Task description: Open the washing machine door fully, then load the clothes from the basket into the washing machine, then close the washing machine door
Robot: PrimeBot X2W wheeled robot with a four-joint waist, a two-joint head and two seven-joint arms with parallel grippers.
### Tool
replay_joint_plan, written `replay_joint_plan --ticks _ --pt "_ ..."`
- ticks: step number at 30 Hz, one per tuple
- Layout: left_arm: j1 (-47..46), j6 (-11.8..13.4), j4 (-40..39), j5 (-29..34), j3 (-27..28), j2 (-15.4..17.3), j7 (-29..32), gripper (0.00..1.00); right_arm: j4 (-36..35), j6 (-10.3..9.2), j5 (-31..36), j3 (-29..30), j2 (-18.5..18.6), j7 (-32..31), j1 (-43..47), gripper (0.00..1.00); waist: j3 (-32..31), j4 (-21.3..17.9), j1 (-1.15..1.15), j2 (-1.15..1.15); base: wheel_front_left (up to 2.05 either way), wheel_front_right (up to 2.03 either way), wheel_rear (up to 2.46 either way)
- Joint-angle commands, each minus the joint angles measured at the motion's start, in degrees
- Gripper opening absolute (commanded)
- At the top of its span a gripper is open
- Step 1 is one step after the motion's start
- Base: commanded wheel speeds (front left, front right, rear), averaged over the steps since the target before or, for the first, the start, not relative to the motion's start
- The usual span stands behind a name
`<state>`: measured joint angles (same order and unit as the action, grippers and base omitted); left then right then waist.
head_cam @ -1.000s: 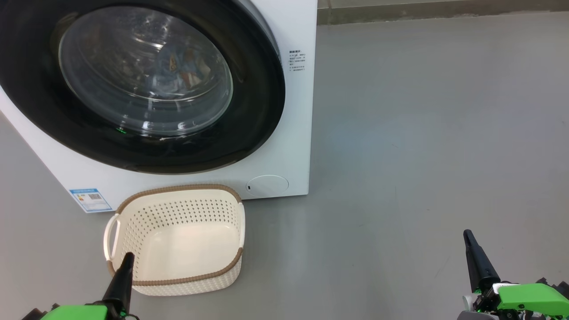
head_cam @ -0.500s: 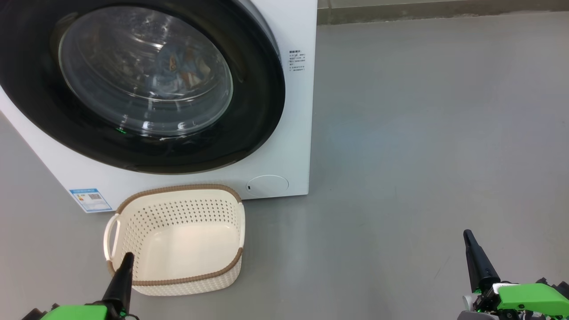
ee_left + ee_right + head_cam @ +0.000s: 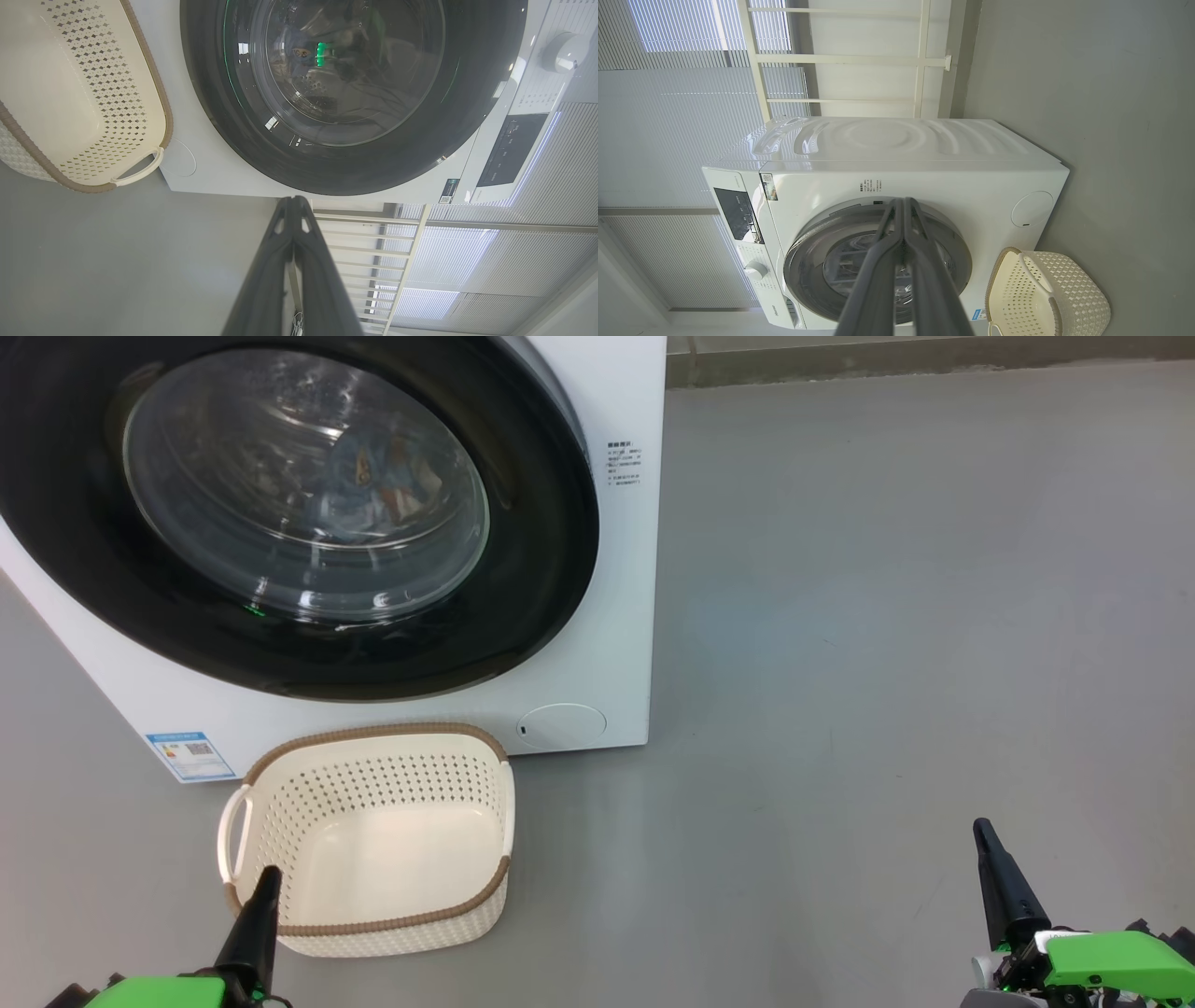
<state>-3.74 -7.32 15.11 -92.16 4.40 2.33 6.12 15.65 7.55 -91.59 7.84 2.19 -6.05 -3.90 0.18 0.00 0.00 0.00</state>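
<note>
Your round black-rimmed glass door (image 3: 551, 569): slightly ajar; cream perforated plastic basket (image 3: 373, 775) before it. Your left hand (image 3: 270, 873), right hand (image 3: 980, 825): pinched together, holding nothing.

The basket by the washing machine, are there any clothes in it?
No, the basket shows a bare cream floor in the head view, while the clothes sit behind the washing machine door glass.

The smooth grey floor (image 3: 887, 616) carries the big white washing machine (image 3: 607, 644) standing square on it and the cream basket (image 3: 369, 732), upright just in front of the washing machine's lower front panel.
</note>
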Motion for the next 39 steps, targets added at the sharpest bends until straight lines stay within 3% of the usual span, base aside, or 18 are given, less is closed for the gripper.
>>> replay_joint_plan --ticks 1,39 --pt "-2.43 -0.17 -1.07 -0.11 1.99 0.68 0.26 0.00 -1.63 -0.06 -0.59 -1.33 0.69 -0.43 -2.29 0.00 0.00 0.00 0.00 0.00 0.00 0.00 0.00" --pt "-2.44 -0.17 -1.07 -0.04 2.08 0.62 0.33 0.00 -1.63 -0.06 -0.59 -1.33 0.68 -0.43 -2.29 0.00 0.00 0.00 0.00 0.00 0.00 0.00 0.00"
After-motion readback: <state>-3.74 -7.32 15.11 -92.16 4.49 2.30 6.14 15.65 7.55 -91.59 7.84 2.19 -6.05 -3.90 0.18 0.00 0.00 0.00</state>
